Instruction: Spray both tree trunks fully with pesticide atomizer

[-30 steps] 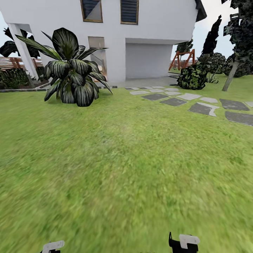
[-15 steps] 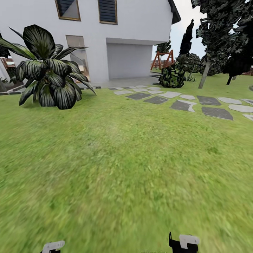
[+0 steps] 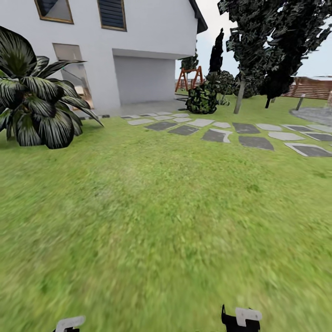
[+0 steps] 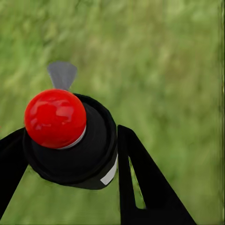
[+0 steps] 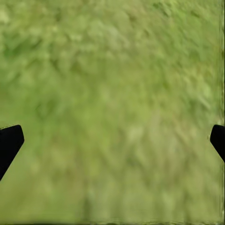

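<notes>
In the left wrist view, the pesticide atomizer [image 4: 70,145], a black bottle with a round red top and a grey nozzle tip, sits between two black fingers [image 4: 140,173]. My left gripper [image 4: 70,140] is shut on it, above blurred grass. My right gripper [image 5: 112,140] is open and holds nothing, over the lawn. In the head view, parts of the left gripper [image 3: 69,323] and right gripper [image 3: 242,318] peek in at the bottom edge. A tree [image 3: 251,27] with a pale, slightly leaning trunk [image 3: 239,97] stands far off at the upper right of the garden lawn [image 3: 175,207].
A big dark-leaved palm plant [image 3: 32,110] stands at the left. A white house [image 3: 138,55] lies behind it. Grey stepping stones [image 3: 221,134] run across to the right. Near the tree are a round bush [image 3: 201,100], dark cone trees [image 3: 216,53], a swing frame [image 3: 186,78] and a slat fence [image 3: 313,87].
The whole head view has swung right, so the palm, the house and the pale-trunked tree slid left, and more stones and the fence came into view. The grippers keep their places.
</notes>
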`<state>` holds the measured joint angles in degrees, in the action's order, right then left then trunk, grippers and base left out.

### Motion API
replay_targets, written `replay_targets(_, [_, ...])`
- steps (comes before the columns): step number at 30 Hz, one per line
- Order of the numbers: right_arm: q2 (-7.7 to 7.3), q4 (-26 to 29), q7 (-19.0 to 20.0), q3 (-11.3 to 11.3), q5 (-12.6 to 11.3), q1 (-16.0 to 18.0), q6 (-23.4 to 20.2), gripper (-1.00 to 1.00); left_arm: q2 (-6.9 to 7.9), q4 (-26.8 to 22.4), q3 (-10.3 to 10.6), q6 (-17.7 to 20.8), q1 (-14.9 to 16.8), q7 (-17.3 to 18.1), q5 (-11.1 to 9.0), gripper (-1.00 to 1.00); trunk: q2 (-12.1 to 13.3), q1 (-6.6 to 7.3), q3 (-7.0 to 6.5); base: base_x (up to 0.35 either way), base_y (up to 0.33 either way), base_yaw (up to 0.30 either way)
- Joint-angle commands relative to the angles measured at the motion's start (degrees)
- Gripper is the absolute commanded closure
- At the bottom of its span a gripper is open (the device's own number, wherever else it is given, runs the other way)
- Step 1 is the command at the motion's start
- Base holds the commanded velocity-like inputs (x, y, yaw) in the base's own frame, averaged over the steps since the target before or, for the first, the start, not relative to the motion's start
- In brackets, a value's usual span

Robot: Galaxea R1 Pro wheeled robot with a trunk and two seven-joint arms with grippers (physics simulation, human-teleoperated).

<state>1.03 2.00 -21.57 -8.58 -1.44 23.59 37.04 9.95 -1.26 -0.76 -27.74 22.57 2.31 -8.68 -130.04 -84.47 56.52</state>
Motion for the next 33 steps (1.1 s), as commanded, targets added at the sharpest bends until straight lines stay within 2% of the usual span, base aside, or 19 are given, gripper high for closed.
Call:
replay_targets(1, [0.02,-0.1,-0.4,-0.5,-0.1,0.0,0.1,-1.0,0.0,0.0,0.0,-0.2,0.0,0.2,-0.4,1.0,0.0,0.01,0.05,0.0,0.0,-0.299])
replay_targets(33, [0.02,-0.1,-0.4,-0.5,-0.1,0.0,0.1,-1.0,-0.02,0.0,0.0,-0.2,0.0,0.2,-0.4,1.0,0.0,0.01,0.62,0.0,0.0,-0.299])
